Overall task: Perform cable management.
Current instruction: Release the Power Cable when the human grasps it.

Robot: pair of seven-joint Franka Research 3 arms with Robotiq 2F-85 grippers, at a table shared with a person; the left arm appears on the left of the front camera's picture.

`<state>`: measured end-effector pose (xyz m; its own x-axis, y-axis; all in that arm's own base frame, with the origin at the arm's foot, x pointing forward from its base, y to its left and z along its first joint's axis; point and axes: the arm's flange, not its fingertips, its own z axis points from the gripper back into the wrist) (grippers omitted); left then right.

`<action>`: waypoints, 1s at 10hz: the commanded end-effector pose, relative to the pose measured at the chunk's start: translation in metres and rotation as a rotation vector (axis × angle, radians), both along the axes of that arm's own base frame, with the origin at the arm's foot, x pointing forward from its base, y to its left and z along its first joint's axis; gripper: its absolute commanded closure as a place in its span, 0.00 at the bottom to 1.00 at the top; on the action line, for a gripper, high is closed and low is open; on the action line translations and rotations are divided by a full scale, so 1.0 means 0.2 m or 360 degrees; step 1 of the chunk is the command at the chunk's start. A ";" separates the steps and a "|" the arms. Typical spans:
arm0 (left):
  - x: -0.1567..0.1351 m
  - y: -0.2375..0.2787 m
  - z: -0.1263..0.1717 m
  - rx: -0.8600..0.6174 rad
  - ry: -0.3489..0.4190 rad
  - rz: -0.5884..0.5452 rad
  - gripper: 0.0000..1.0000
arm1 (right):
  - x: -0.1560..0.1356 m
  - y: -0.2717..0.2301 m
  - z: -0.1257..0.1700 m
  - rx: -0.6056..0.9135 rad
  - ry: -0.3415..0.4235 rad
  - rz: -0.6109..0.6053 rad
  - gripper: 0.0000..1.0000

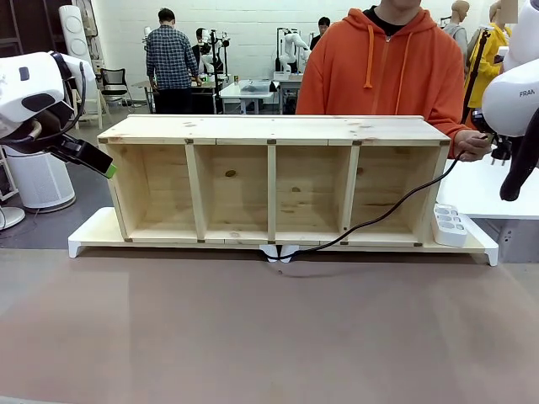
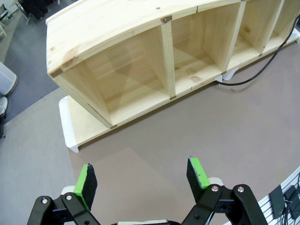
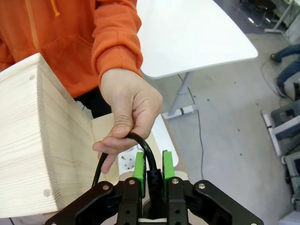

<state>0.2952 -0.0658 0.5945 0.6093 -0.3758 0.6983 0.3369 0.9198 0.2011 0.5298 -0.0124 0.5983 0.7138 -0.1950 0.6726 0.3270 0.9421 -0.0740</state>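
Observation:
The black cable (image 1: 396, 204) runs from under the middle of the wooden shelf (image 1: 269, 129) across its right compartment and up past the shelf's right end. There a person's hand (image 1: 468, 145) in an orange sleeve pinches it. In the right wrist view the cable (image 3: 144, 146) loops from that hand (image 3: 129, 105) down between my right gripper's (image 3: 153, 171) green pads, which sit tight against its thick end. My left gripper (image 2: 140, 180) hangs open and holds nothing, off the shelf's left end (image 1: 105, 167).
The shelf stands on a pale wooden base board (image 1: 88, 231) at the far half of the brown table. A white power strip (image 1: 449, 225) sits on the board's right end. Behind it stands a white side table (image 3: 197, 37). The table's near half is bare.

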 end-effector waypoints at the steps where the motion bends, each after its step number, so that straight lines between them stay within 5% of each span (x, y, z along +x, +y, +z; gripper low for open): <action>1: 0.00 0.00 0.00 -0.0002 -0.0009 0.0002 0.00 | -0.01 0.00 0.01 -0.0002 0.0043 0.0004 0.60; 6: 0.00 0.00 0.00 -0.0002 -0.0009 0.0002 0.00 | 0.00 -0.01 0.01 0.0003 0.0080 0.0008 0.06; 10: 0.00 0.00 0.00 -0.0002 -0.0009 0.0002 0.00 | -0.01 -0.01 -0.02 -0.0009 0.0050 -0.0011 0.00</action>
